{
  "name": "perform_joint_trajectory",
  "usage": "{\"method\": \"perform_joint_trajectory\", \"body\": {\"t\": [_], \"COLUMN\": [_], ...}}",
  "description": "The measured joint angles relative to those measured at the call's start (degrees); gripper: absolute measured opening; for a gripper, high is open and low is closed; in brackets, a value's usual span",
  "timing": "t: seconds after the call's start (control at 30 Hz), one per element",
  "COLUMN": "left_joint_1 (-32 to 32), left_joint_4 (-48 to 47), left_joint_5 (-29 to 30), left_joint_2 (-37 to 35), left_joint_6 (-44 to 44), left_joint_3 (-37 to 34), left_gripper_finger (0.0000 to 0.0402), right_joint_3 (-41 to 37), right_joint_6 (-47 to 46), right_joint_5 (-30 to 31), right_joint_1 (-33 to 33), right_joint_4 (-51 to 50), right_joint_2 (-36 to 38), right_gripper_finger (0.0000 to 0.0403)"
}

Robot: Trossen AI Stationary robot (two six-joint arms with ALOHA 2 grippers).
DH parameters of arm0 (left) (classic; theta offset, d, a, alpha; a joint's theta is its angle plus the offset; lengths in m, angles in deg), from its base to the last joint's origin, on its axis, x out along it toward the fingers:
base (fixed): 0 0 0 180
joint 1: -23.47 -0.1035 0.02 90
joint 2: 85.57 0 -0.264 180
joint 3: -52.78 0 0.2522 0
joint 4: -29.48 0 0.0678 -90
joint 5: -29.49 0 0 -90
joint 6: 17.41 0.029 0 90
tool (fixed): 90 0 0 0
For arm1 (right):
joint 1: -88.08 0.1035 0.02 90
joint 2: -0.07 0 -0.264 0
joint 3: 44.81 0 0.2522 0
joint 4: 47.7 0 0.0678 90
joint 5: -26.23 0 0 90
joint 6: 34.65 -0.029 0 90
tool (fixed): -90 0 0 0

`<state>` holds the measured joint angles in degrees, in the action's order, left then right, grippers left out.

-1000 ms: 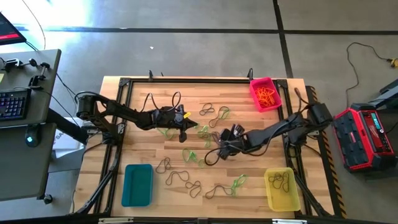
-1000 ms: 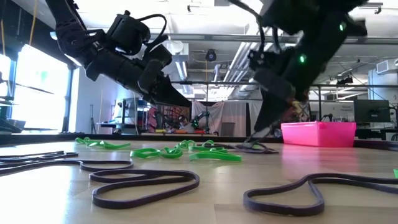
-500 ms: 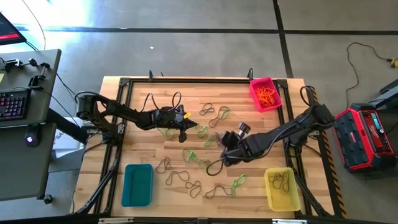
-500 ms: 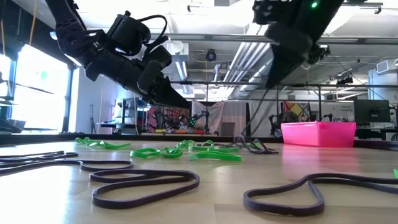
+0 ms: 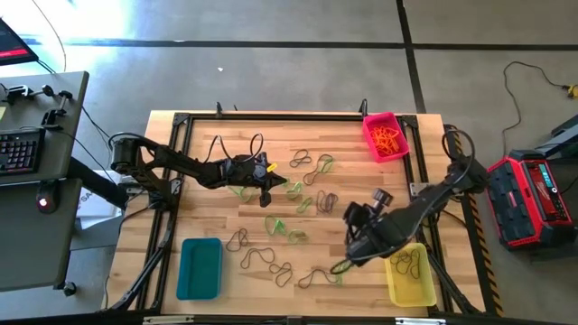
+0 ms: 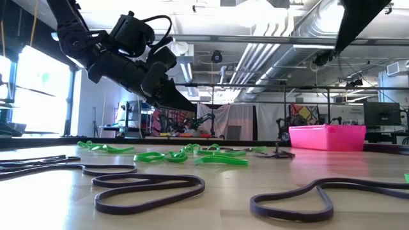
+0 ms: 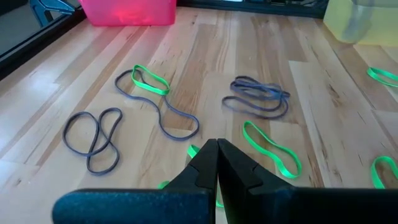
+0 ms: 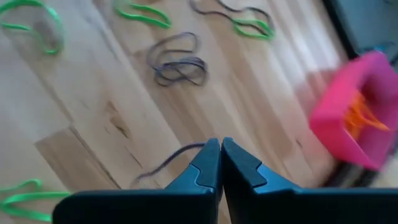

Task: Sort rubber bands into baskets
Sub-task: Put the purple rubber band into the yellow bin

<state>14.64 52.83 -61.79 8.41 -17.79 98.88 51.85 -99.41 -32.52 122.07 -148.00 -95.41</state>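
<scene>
The right gripper point(image 5: 352, 255) is low and right of the middle in the high view, close to the yellow basket point(image 5: 408, 273) in the lower right corner. Its two fingers are pressed tight together. In the right wrist view a thin dark rubber band point(image 8: 165, 163) hangs from the tips, so the gripper is pinching it. The yellow basket already has dark bands inside, so this one probably belongs there.

What could go wrong? The band is thin and floppy and only a little bit of it is pinched. If the arm swings fast, it could slip out and drop on the table point(image 5: 208, 131) before it gets to the basket. The loose end could also catch the basket wall and hang over the edge. A green band point(image 5: 343, 264) lies right beside the gripper in the high view but is well below it, out of its way.

The left gripper point(image 5: 266, 195) waits left of the middle, its fingers also pressed together with nothing in them. The pink basket point(image 5: 372, 135) with orange bands sits in the upper right, and the teal basket point(image 5: 200, 267) in the lower left looks empty. Many green and dark bands are left on the wood between them.
</scene>
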Motion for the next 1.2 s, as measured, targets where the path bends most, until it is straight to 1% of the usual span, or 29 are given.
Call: {"method": "perform_joint_trajectory", "body": {"t": [0.07, 0.13, 0.23, 0.37, 0.53, 0.77, 0.87, 0.97, 1.2], "left_joint_1": [0.04, 0.12, 0.16, 0.18, 0.18, 0.18, 0.18, 0.18, 0.23], "left_joint_4": [0.0, 0.0, 0.0, -0.02, -0.02, -0.02, -0.02, -0.02, -0.02], "left_joint_5": [0.0, 0.0, 0.0, 0.0, 0.0, 0.0, 0.0, 0.0, 0.0], "left_joint_2": [0.0, 0.0, 0.0, 0.0, 0.0, 0.0, 0.0, 0.0, 0.0], "left_joint_6": [0.0, 0.0, 0.02, 0.04, 0.02, 0.02, 0.02, 0.02, 0.0], "left_joint_3": [0.0, 0.0, 0.0, 0.0, 0.0, 0.0, 0.0, 0.0, 0.0], "left_gripper_finger": [0.0, 0.0, 0.0, 0.0, 0.0, 0.0, 0.0, 0.0, 0.0], "right_joint_3": [1.64, 2.17, 2.59, 2.59, 2.59, 2.59, 2.59, 2.59, 2.53], "right_joint_6": [-4.01, -5.3, -6.81, -10.5, -17.67, -31.84, -38.36, -43.15, -50.5], "right_joint_5": [0.02, -0.56, -3.23, -9.51, -18.77, -29.09, -30.92, -31.44, -31.06], "right_joint_1": [1.67, 3.4, 5.91, 9.05, 13.62, 20.74, 23.76, 26.57, 30.61], "right_joint_4": [-3.57, -3.58, -3.44, -3.47, -3.47, -3.45, -3.47, -3.47, -3.47], "right_joint_2": [0.0, 0.28, 0.58, 0.61, 0.59, 0.59, 0.59, 0.59, 0.59], "right_gripper_finger": [0.0002, 0.0002, 0.0002, 0.0002, 0.0002, 0.0002, 0.0002, 0.0002, 0.0002]}}
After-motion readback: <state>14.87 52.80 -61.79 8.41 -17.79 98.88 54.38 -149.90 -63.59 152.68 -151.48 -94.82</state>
